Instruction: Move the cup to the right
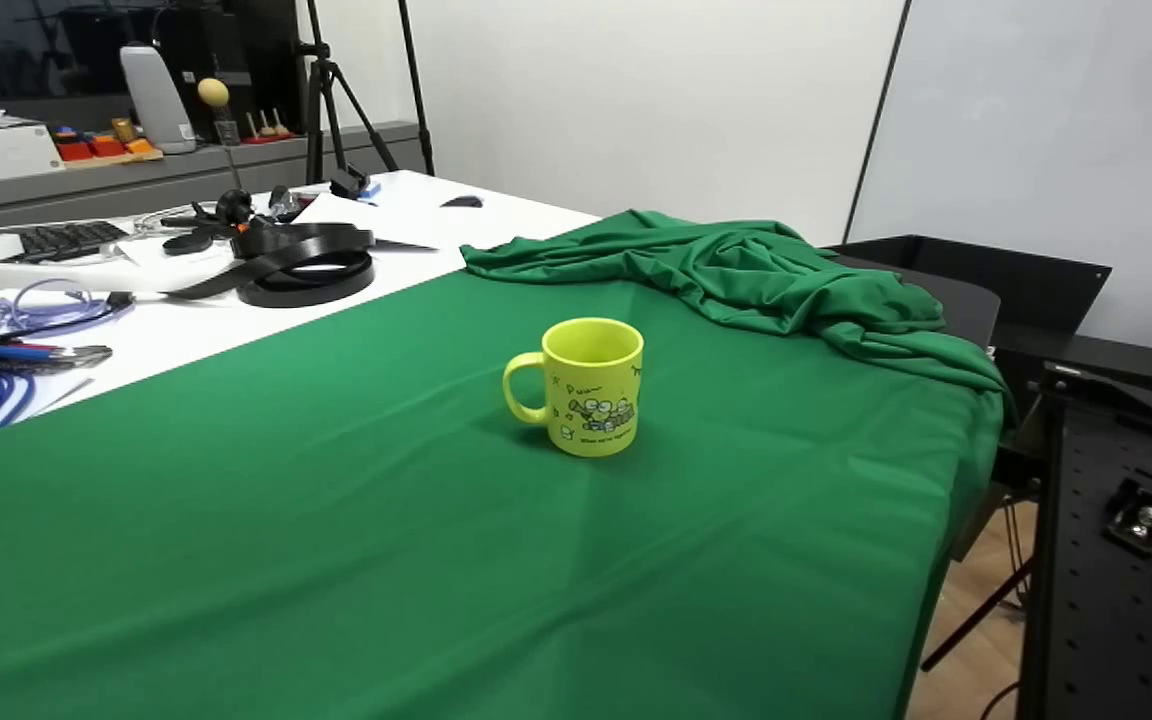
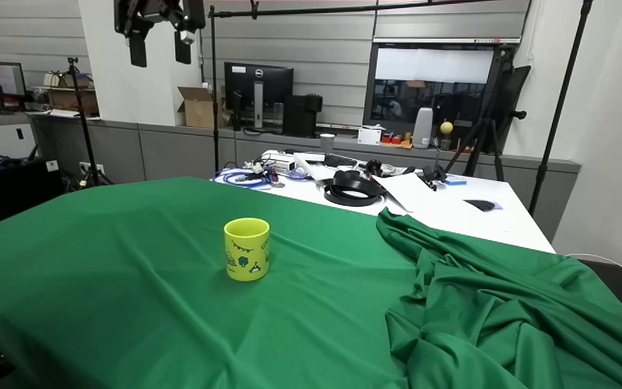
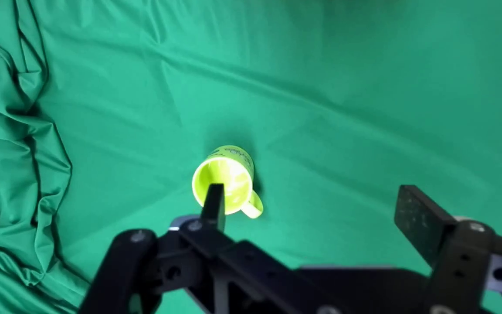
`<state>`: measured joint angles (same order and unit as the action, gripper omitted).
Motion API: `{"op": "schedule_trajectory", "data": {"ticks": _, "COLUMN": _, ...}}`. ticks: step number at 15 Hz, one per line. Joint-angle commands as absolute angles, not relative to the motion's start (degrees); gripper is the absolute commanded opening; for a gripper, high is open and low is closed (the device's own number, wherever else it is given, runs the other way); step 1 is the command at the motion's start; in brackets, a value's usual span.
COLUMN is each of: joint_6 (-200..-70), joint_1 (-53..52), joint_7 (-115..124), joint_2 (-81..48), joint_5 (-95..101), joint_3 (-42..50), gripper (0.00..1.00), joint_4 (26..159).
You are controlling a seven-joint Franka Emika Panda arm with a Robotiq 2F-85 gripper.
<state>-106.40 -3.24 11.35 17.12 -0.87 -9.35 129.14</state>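
The yellow-green cup point(image 1: 593, 390) stands upright on the green cloth, with dark printed drawings on its side. In that exterior view its loop handle points left. In an exterior view the cup point(image 2: 246, 251) shows without its handle. My gripper point(image 2: 160, 63) is high above the cloth at the top left there, its two fingers apart with nothing between them. In the wrist view the gripper point(image 3: 312, 186) is wide open. The cup point(image 3: 233, 168) lies below and beyond the left finger, which covers part of its rim; its handle points to the lower right.
A bunched heap of green cloth point(image 1: 736, 270) lies at one edge of the table. A white table point(image 2: 484, 216) with cables, black tape and papers adjoins the green cloth. A black perforated rail point(image 1: 1126, 560) stands beside the table edge.
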Motion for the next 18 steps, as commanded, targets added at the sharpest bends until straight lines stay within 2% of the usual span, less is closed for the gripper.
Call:
{"op": "schedule_trajectory", "data": {"ticks": 1, "joint_6": -111.9, "joint_1": -2.4, "joint_7": 13.7, "joint_2": 14.6, "joint_5": 4.1, "joint_3": -8.9, "gripper": 1.00, "joint_4": 128.6}}
{"op": "schedule_trajectory", "data": {"ticks": 7, "joint_6": -125.0, "joint_1": -0.1, "joint_7": 14.3, "joint_2": 5.8, "joint_5": 11.2, "joint_3": -6.5, "gripper": 1.00, "joint_4": 127.4}}
{"op": "schedule_trajectory", "data": {"ticks": 18, "joint_6": -135.8, "joint_1": -2.9, "joint_7": 11.9, "joint_2": -7.5, "joint_5": 7.9, "joint_3": -5.0, "gripper": 1.00, "joint_4": 128.8}}
